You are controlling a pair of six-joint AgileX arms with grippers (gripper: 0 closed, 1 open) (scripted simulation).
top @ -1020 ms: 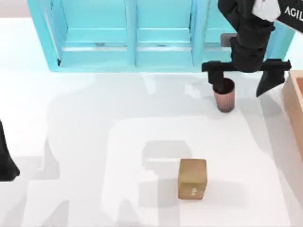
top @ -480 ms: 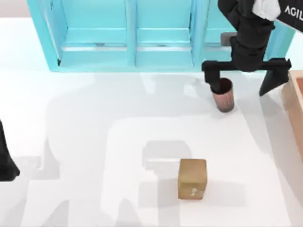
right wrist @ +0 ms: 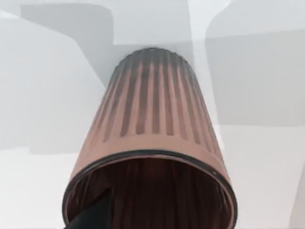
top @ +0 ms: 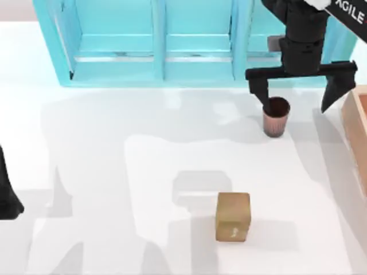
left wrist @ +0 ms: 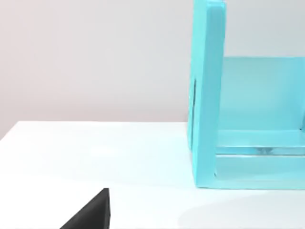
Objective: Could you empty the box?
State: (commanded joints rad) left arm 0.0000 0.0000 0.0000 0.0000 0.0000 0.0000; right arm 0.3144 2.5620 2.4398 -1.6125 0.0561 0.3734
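My right gripper (top: 298, 89) hangs at the upper right of the top view, fingers spread wide and holding nothing, one fingertip just over the rim of the ribbed brown cup (top: 275, 116). The cup stands upright on the white table (top: 114, 172), free of the box (top: 356, 123), whose light-brown wall shows at the right edge. In the right wrist view the cup (right wrist: 151, 143) looks thin-walled and light, probably stiff, its ribs giving some grip; I judge it tips easily, so I would pinch its wall just below the rim. My left gripper (top: 7, 197) sits parked at the left edge.
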